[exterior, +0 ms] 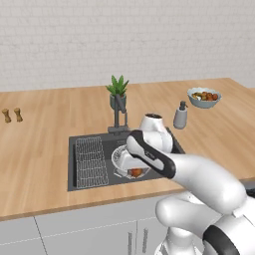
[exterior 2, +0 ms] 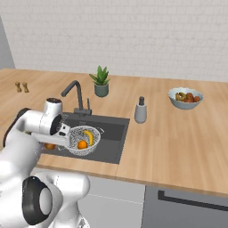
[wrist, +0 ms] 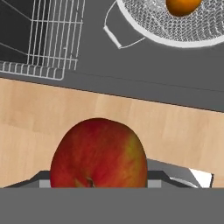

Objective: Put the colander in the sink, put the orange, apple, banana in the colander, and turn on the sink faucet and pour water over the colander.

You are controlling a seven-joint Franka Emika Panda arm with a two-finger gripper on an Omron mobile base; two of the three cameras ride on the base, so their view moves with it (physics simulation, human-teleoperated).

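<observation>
End effector [wrist: 98, 186] gripping the apple [wrist: 99, 153] over the table [wrist: 183, 131] edge beside the sink [wrist: 175, 74], arm bent low; colander [exterior 2: 83, 140] in sink holds orange [exterior 2: 82, 144] and banana [exterior 2: 89, 136], fingertips hidden behind apple.

Your two base views look down from behind, left and right, sharing the sink [exterior: 94, 144]. Your hand view hangs close over its front edge.
</observation>
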